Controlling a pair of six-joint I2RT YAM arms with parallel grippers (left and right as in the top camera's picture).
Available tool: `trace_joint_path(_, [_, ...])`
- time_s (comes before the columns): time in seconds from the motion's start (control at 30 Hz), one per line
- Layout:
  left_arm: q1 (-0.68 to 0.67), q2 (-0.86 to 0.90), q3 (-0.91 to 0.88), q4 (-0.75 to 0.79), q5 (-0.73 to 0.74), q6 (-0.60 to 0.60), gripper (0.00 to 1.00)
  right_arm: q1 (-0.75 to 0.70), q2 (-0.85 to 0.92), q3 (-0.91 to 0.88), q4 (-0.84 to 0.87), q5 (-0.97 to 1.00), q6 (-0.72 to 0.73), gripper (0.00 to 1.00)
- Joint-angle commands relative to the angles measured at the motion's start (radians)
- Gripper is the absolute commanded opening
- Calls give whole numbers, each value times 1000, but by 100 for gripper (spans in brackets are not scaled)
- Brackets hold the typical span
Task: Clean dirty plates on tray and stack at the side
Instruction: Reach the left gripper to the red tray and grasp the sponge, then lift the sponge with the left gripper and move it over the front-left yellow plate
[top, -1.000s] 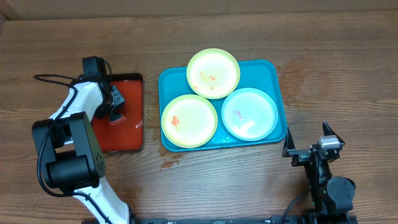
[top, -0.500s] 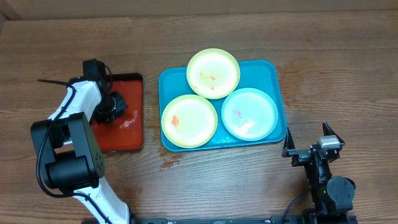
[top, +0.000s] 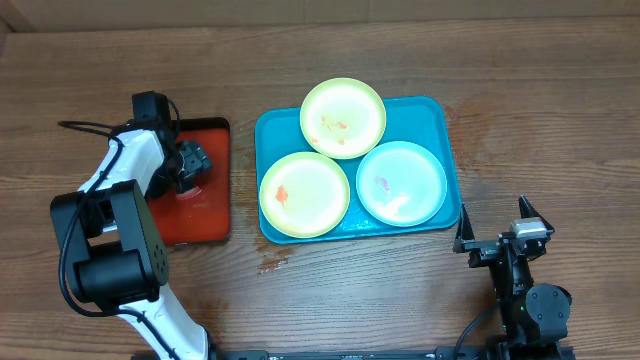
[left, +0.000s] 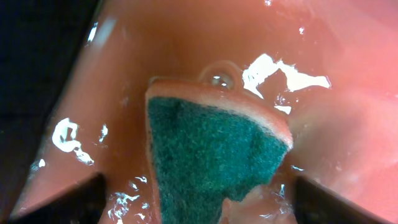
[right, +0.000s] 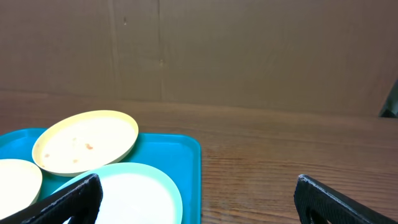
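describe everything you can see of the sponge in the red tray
The sponge shows a dark green scouring face over a pale orange foam body, seen as a rim along its upper edge. It lies on the wet floor of the red tray, with water glints and a bubble around it. It sits between the fingers of the open left gripper, neither touching it in the wrist view.

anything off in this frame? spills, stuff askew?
The far lime plate overhangs the blue tray's back rim instead of sitting inside it. The table shows damp patches right of that tray and by its near-left corner, like spilled water. Water glistens in the red tray around the sponge, as expected there.
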Motion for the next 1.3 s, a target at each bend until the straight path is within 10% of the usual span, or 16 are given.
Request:
trace_joint_path(0.0, [1, 10, -2, -4, -32, 27, 64, 0, -7, -10, 6, 2, 0, 100])
trace_joint_path(0.27, [2, -10, 115, -127, -47, 27, 4, 0, -7, -10, 6, 2, -1, 100])
trace_joint_path(0.67, [-2, -31, 555, -617, -19, 23, 4, 0, -7, -10, 6, 2, -1, 100])
trace_joint_path(1.0, [-12, -19, 227, -364, 18, -45, 4, 0, -7, -10, 6, 2, 0, 100])
trace_joint_path(1.27, [-13, -64, 420, -537, 161, 63, 4, 0, -7, -10, 6, 2, 0, 100])
